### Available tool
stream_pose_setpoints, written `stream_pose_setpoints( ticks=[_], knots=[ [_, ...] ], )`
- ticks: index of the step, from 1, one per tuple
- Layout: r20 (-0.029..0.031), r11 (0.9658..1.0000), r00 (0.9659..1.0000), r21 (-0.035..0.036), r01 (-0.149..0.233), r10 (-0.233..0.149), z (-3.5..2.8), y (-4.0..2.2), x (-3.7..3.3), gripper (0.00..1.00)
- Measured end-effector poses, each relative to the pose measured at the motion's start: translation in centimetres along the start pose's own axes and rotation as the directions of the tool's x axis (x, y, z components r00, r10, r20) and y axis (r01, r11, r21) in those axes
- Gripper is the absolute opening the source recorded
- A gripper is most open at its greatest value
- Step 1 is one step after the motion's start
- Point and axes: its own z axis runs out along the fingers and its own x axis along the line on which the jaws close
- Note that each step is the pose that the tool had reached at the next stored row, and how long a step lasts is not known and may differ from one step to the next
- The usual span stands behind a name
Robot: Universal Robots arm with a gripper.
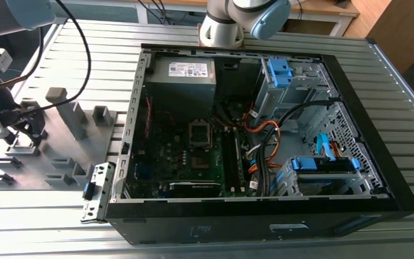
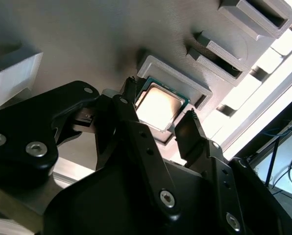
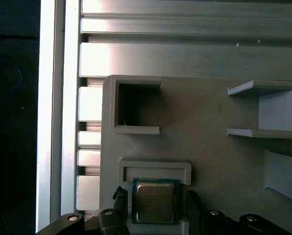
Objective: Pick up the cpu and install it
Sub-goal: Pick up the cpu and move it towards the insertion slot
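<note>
While the jaws of the gripper (image 3: 156, 198) stand apart, one black finger (image 2: 129, 98) sits on either side of the cpu (image 2: 159, 105), which lies flat between them, silvery top up, in a raised square pocket (image 3: 155, 169) of the grey fixture plate (image 3: 209, 147). Just beyond the jaws the same plate carries further walled holders (image 3: 136, 110). Well away from the jaws, the exterior view shows the opened computer case (image 1: 228, 226) on the slatted table (image 1: 49, 216), with its socket (image 1: 200, 134) uncovered.
</note>
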Motion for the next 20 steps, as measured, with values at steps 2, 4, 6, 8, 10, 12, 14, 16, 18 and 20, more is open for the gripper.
stream_pose_setpoints(
  ticks=[2, 4, 6, 8, 10, 12, 14, 16, 18, 20],
  knots=[
    [0.0001, 1.0, 1.0, -0.0001, 0.001, -0.001, 0.02, 0.0, 0.0, 0.59],
    [0.0002, 1.0, 1.0, -0.0001, 0.001, -0.001, 0.06, 0.0, 0.0, 0.59],
    [0.0001, 1.0, 1.0, -0.0001, 0.001, -0.001, 0.07, 0.0, 0.0, 0.59],
    [0.0001, 1.0, 1.0, -0.0001, 0.001, -0.001, 0.07, 0.0, 0.0, 0.59],
    [0.0001, 1.0, 1.0, -0.0001, 0.001, -0.001, 0.07, 0.0, 0.0, 0.59],
    [0.0001, 1.0, 1.0, -0.0001, 0.001, -0.001, 0.08, 0.0, 0.0, 0.59],
    [0.0001, 1.0, 1.0, -0.0001, 0.001, -0.001, 0.08, 0.0, 0.0, 0.59],
    [0.0001, 1.0, 1.0, -0.0001, 0.001, -0.001, 0.08, 0.0, 0.0, 0.58],
    [0.0001, 1.0, 1.0, -0.0001, 0.001, -0.001, 0.08, 0.0, 0.0, 0.51],
    [0.0001, 1.0, 1.0, -0.0001, 0.001, -0.001, 0.09, 0.0, 0.0, 0.51]
  ],
)
